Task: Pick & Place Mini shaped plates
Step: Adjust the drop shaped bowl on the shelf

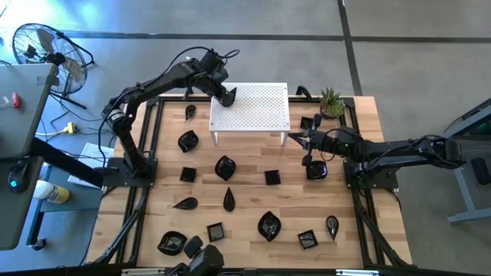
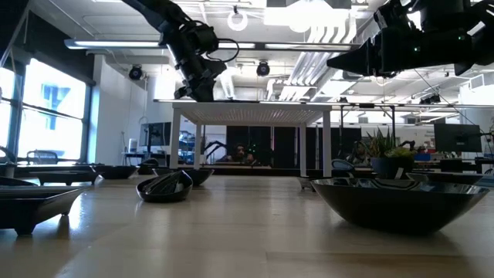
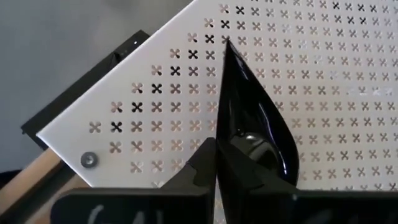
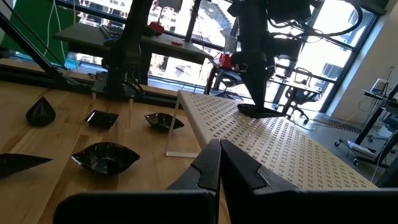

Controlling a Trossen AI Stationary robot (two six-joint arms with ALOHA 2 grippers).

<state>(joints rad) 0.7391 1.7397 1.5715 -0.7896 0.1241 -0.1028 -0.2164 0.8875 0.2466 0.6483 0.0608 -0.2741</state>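
we have the left gripper (image 1: 228, 98) at upper centre of the high view, clenched on a teardrop plate (image 3: 252, 134), its tip over the white perforated stand (image 1: 261, 107). we judge the step to be setting it down: lower until the plate lies flat on the stand, then let go slowly so it cannot slide off the near edge. the right gripper (image 1: 299, 138) waits clenched and empty, right of the stand. other plates dot the counter (image 1: 245, 207).

A white perforated stand (image 1: 251, 107) and green potted plant (image 1: 331, 100) occupy the wooden table (image 1: 245, 203).
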